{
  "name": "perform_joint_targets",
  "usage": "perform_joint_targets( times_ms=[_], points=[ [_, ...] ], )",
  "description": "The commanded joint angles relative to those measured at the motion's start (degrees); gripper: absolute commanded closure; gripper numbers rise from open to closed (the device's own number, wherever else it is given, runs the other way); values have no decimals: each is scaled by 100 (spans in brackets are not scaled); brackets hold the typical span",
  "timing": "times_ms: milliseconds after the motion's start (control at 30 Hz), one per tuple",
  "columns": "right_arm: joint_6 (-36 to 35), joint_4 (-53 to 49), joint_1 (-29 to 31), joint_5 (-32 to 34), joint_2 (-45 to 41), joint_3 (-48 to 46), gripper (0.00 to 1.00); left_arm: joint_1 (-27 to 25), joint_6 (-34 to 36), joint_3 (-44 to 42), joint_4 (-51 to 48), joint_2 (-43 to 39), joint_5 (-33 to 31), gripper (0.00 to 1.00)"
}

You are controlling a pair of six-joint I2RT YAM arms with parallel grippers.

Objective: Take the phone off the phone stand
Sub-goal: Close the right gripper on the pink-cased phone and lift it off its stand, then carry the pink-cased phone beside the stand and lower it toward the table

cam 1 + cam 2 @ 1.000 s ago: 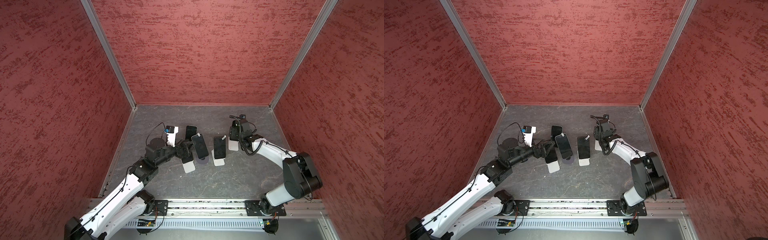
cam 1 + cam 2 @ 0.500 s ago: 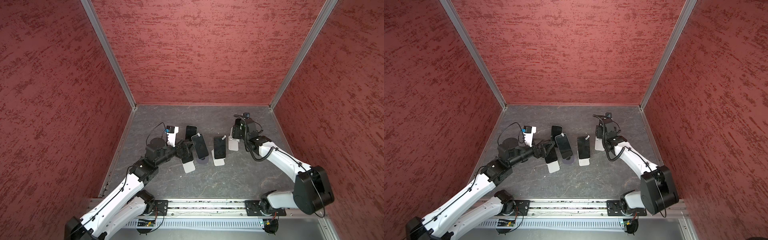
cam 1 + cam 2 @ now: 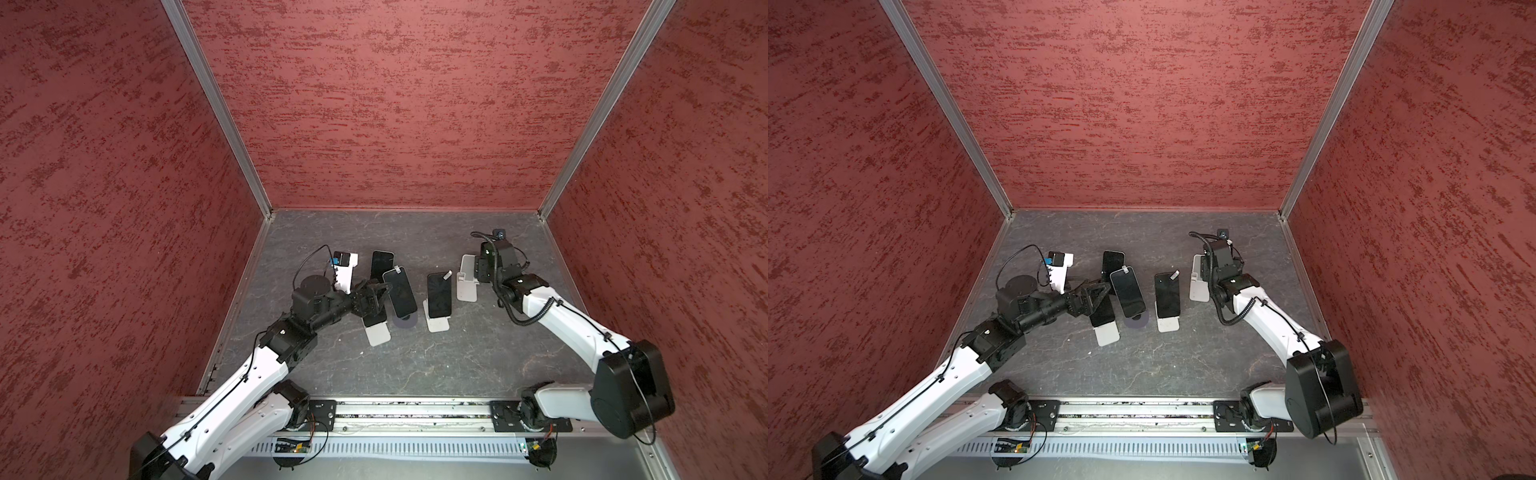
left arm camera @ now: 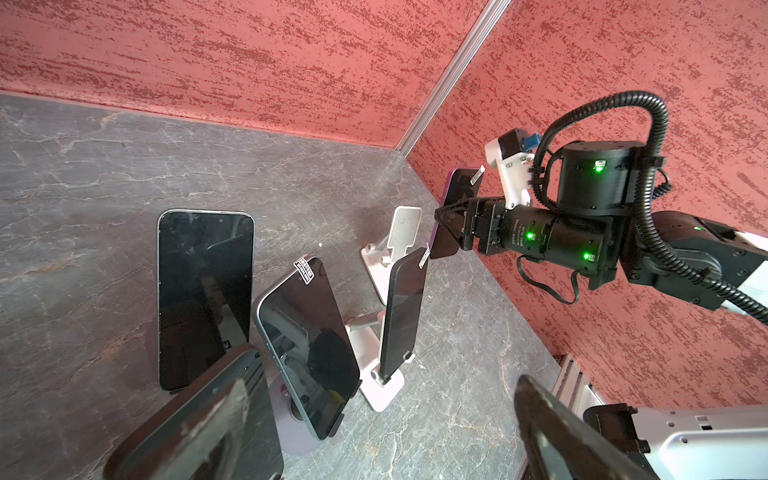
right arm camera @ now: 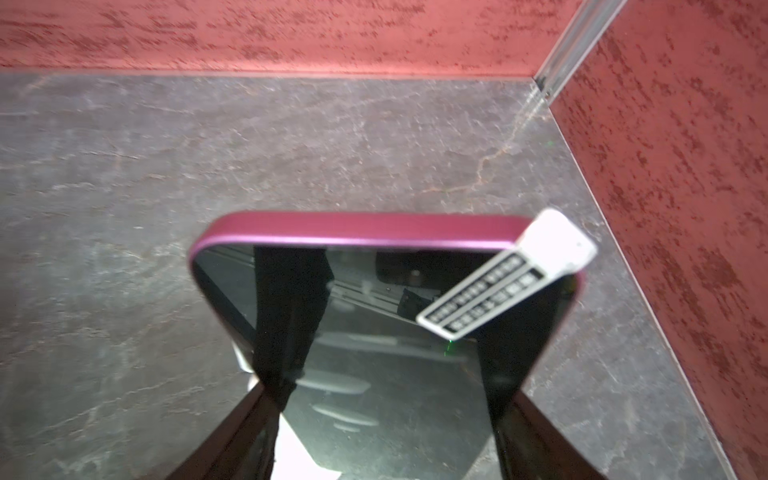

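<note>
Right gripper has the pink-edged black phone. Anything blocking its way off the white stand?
Nothing visible. The right gripper is shut on the pink-edged black phone, apparently clear of the empty white plastic stand; bare grey floor beyond.

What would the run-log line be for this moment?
right gripper: shut on pink-edged phone | phone: clear of white stand | left gripper: open, empty

The magenta-rimmed phone [image 5: 386, 332] hangs upright, clear of the white stand [image 4: 401, 226].

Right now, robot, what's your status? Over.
Left claw open. Right claw shut on pink-edged phone. Phone held clear of white stand. Nothing blocking it.
</note>
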Motion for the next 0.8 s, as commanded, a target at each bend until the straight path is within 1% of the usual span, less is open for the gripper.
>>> perform_joint_targets(
  times_ms=[0,133,267,433,767],
  points=[
    [35,114,-283,39,47,-141,44,26,78,35,127,8,64,1],
    [118,341,-618,-294,363,-299,44,26,64,17,143,-7,72,1],
    [155,534,-808,-496,924,-279,44,26,29,-25,169,-44,47,1],
    [192,685,-998,-943,1446,-123,44,26,-43,-74,188,-130,48,1],
    [8,458,-1281,-1640,2203,557,42,26,-114,-125,189,-237,11,1]
  ],
)
